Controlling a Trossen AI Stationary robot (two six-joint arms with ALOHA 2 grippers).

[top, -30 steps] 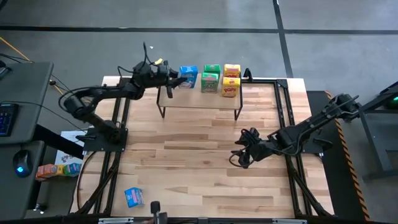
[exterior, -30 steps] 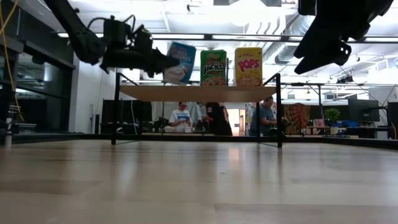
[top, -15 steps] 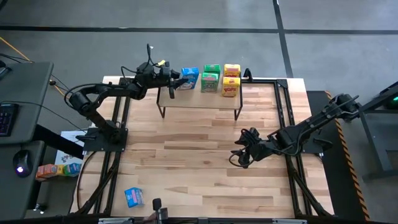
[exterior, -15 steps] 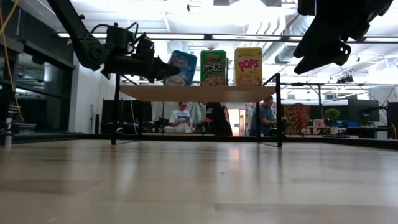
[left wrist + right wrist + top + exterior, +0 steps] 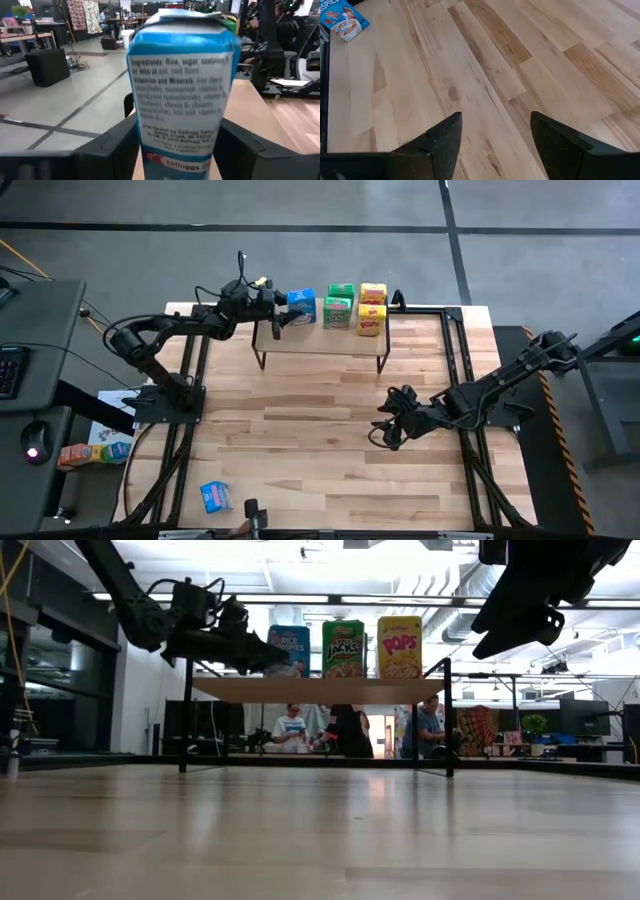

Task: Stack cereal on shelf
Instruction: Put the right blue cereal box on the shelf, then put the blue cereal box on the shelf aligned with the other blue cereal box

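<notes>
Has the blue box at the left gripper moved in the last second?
Yes. The blue cereal box, earlier tilted above the shelf, now stands upright on it beside the green box.

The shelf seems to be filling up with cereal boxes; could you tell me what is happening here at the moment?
The left pincer is at the shelf, its fingers spread on either side of a blue cereal box standing upright beside the green boxes and yellow boxes. Another blue box lies on the table near its front edge. The right pincer waits open above the table.
</notes>
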